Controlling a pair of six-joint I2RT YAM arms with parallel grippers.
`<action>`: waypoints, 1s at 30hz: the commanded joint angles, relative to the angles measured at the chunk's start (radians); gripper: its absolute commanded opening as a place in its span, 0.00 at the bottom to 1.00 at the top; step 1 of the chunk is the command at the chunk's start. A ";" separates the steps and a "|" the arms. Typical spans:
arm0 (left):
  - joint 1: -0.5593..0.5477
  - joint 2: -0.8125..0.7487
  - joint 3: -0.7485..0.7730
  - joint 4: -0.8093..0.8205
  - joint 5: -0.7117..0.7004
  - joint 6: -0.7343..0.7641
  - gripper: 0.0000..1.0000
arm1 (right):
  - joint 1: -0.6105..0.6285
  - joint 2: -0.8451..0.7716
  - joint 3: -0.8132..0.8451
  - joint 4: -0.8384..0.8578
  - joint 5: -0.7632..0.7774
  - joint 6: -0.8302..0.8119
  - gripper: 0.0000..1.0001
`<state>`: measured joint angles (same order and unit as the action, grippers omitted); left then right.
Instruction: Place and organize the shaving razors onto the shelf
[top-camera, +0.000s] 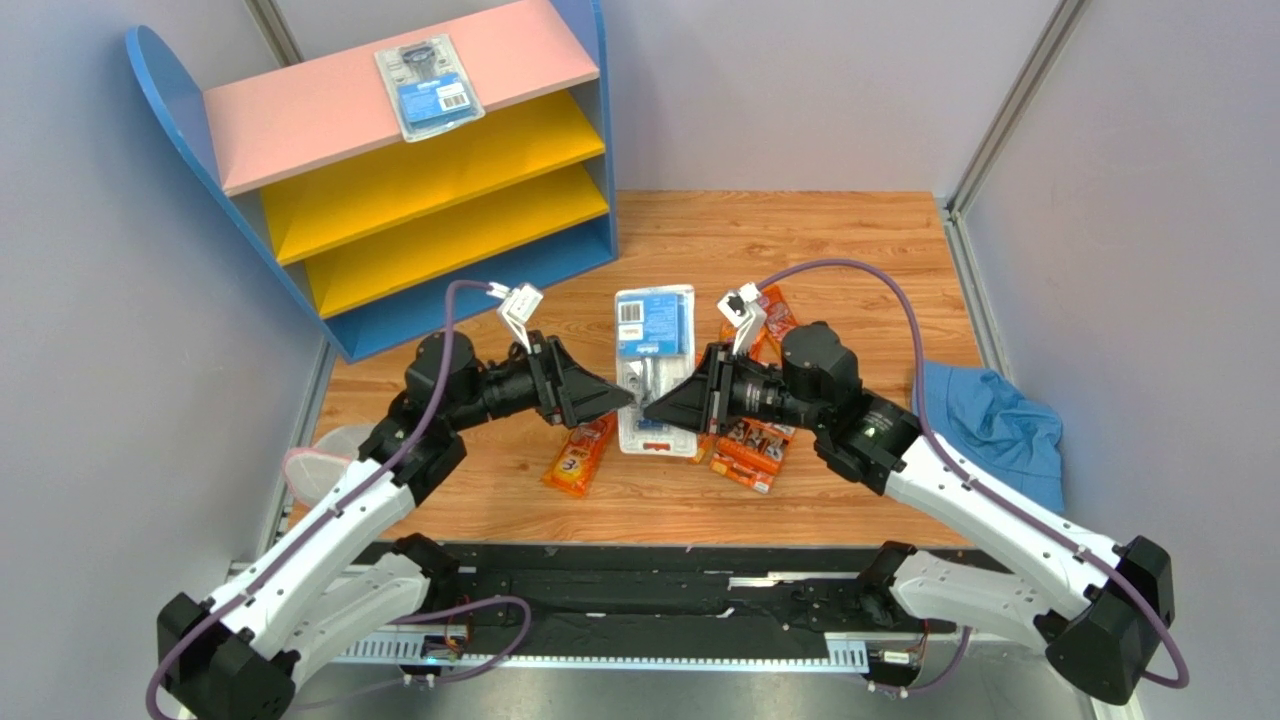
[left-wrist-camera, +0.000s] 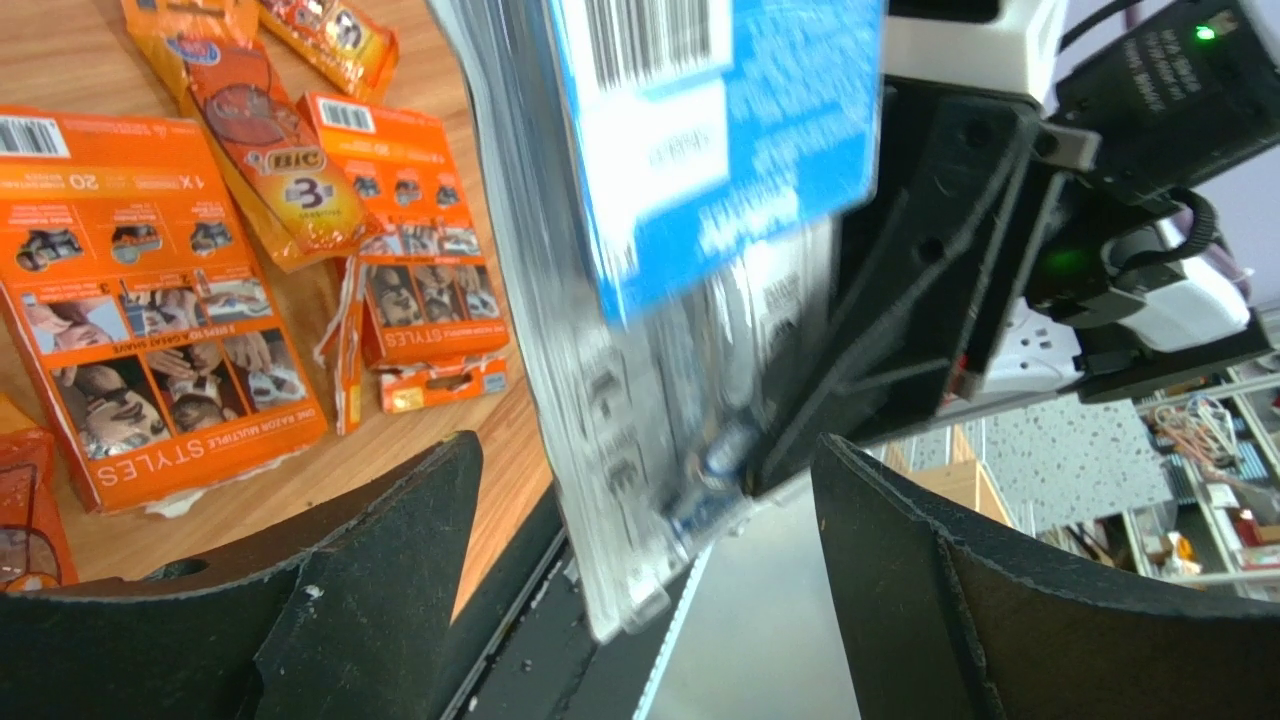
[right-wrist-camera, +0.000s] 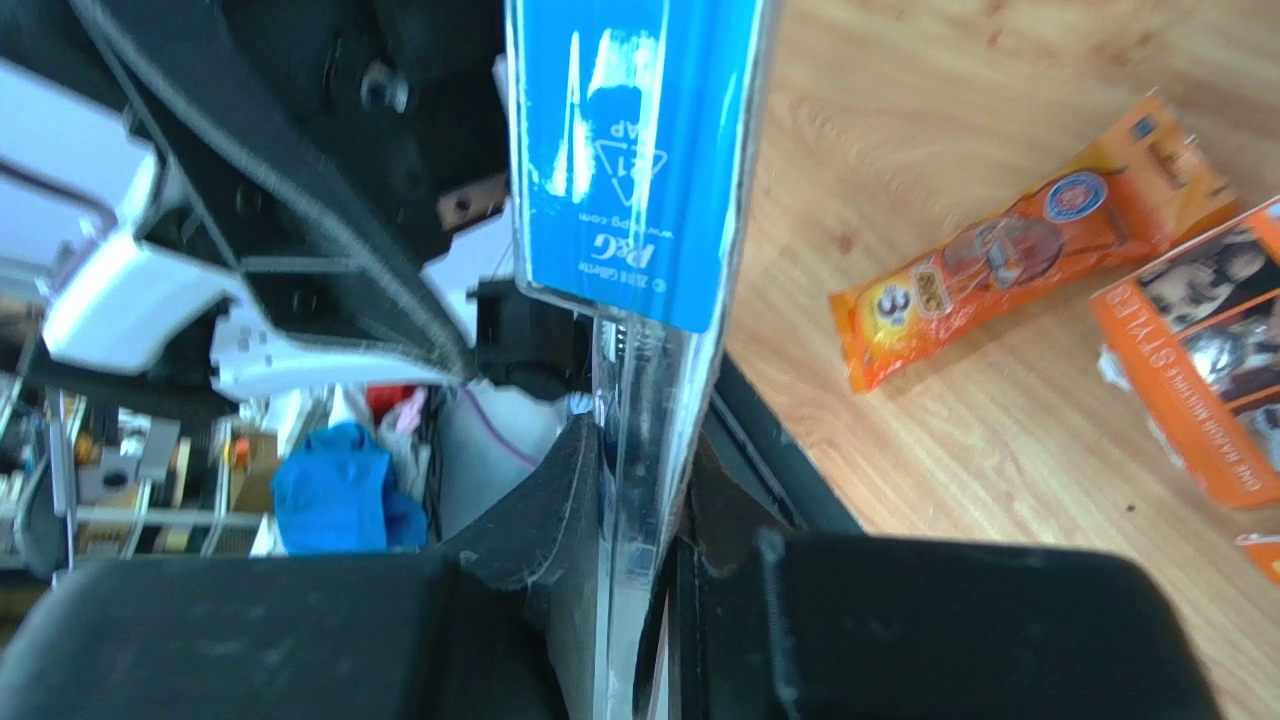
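Observation:
My right gripper (top-camera: 672, 408) is shut on the near edge of a clear blister pack with blue backing (top-camera: 655, 360), held over the table's middle. In the right wrist view the pack (right-wrist-camera: 639, 165) stands edge-on, clamped between the jaws (right-wrist-camera: 649, 518). My left gripper (top-camera: 616, 396) is open, and the pack's lower corner (left-wrist-camera: 676, 315) hangs between its spread fingers (left-wrist-camera: 376, 578) without touching them. A second blister pack (top-camera: 428, 87) lies on the pink top board of the shelf (top-camera: 301, 113). Orange cards (left-wrist-camera: 143, 300) and small orange bags (top-camera: 580, 456) lie on the table.
More orange packs (top-camera: 756, 443) lie right of the held pack; one bag (right-wrist-camera: 1022, 240) and one card (right-wrist-camera: 1202, 353) show in the right wrist view. A blue cloth (top-camera: 992, 420) sits at the table's right edge. The shelf's two yellow boards (top-camera: 436, 165) hold nothing visible.

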<state>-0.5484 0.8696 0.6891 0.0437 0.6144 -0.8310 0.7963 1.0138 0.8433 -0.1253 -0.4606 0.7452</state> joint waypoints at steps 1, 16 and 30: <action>-0.001 -0.093 -0.069 0.118 -0.035 -0.065 0.89 | -0.012 -0.046 -0.007 0.117 0.163 0.068 0.00; -0.002 -0.047 -0.123 0.202 -0.035 -0.121 0.77 | -0.052 0.039 -0.043 0.435 0.045 0.218 0.00; -0.002 -0.055 -0.137 0.321 -0.012 -0.169 0.00 | -0.052 0.077 -0.053 0.455 -0.035 0.244 0.08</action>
<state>-0.5495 0.8257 0.5381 0.3077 0.5911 -1.0122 0.7368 1.0878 0.7822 0.2672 -0.4332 0.9684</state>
